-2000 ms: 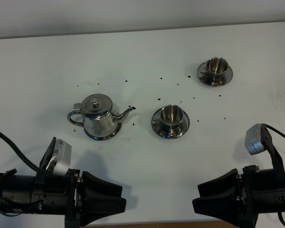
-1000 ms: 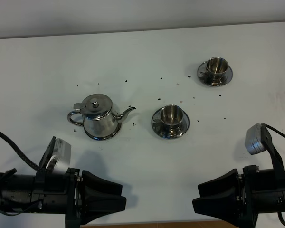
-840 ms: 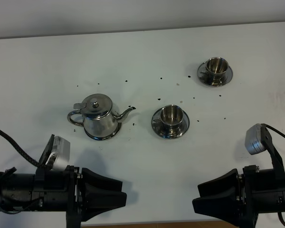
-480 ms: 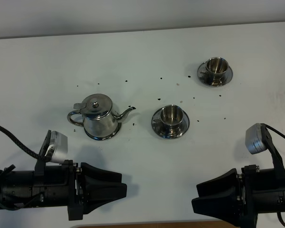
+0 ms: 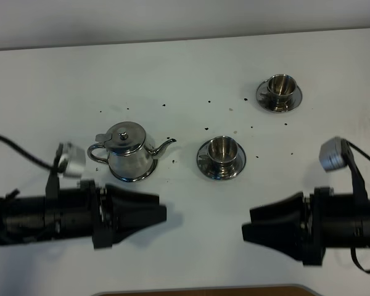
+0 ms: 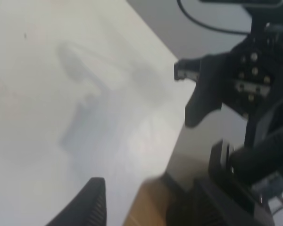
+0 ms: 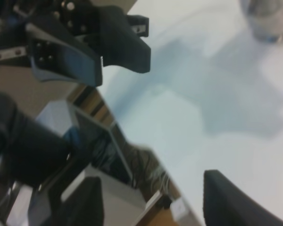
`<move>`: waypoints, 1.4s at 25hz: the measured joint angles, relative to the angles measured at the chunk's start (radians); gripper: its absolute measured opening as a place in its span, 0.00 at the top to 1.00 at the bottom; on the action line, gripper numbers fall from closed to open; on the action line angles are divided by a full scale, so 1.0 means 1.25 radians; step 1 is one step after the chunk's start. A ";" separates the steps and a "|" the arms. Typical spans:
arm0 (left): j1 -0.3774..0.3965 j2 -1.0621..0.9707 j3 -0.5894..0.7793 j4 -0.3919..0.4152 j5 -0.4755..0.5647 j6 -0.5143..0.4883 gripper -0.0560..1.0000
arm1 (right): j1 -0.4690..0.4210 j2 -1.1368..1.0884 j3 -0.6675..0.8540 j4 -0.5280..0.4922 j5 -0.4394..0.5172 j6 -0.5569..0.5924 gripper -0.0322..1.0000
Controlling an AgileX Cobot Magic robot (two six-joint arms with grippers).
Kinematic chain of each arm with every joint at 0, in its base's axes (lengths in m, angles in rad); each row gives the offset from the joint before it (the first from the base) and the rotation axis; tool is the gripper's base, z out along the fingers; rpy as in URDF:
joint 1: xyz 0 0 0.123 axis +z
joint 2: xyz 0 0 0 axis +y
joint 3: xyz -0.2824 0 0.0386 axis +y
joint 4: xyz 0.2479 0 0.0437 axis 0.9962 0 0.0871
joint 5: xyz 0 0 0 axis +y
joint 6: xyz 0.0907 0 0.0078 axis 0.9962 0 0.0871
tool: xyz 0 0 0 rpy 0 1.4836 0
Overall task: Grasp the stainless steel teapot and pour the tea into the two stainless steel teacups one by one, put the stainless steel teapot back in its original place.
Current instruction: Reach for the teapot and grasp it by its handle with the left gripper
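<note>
The teapot (image 5: 128, 152) stands left of centre, its handle (image 5: 96, 152) to the left and its spout (image 5: 166, 145) towards the near cup (image 5: 221, 151). The left gripper (image 5: 161, 208) and right gripper (image 5: 248, 222) hang spread and empty on the near side. The left gripper should likely come round squarely onto the handle and clamp firmly, so the teapot lifts level.

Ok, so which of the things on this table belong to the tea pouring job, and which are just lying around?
Part of the job: stainless steel teapot; near teacup on its saucer; far teacup on its saucer.

Just lying about: small dark specks scattered over the white table.
</note>
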 joint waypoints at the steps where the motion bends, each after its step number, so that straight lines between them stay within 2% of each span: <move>1: 0.000 0.001 -0.023 0.014 -0.001 -0.023 0.50 | 0.000 0.000 -0.022 -0.004 -0.015 0.025 0.51; 4: 0.000 0.002 -0.109 0.083 -0.019 -0.129 0.50 | 0.000 0.002 -0.095 -0.070 -0.080 0.166 0.51; 7: 0.000 0.002 -0.209 0.180 -0.055 -0.286 0.50 | 0.000 0.003 -0.183 -0.216 -0.125 0.348 0.51; 10: 0.000 0.002 -0.311 0.292 -0.070 -0.444 0.50 | 0.000 0.004 -0.289 -0.416 -0.131 0.577 0.53; 16: 0.000 0.003 -0.499 0.525 -0.069 -0.750 0.50 | 0.000 -0.031 -0.446 -0.916 -0.097 1.120 0.58; 19: 0.000 0.003 -0.567 0.627 -0.070 -0.859 0.50 | 0.000 -0.095 -0.465 -1.126 -0.069 1.344 0.59; 21: 0.000 0.003 -0.599 0.669 -0.075 -0.904 0.50 | 0.000 -0.151 -0.466 -1.231 -0.035 1.468 0.59; 23: 0.000 0.003 -0.616 0.687 -0.075 -0.918 0.50 | 0.000 -0.218 -0.466 -1.303 0.002 1.532 0.59; 25: 0.000 0.003 -0.618 0.693 -0.076 -0.921 0.50 | 0.000 -0.284 -0.454 -1.329 0.028 1.559 0.59; 35: 0.000 0.003 -0.619 0.700 -0.076 -0.922 0.50 | 0.000 -0.658 -0.261 -1.332 0.087 1.576 0.59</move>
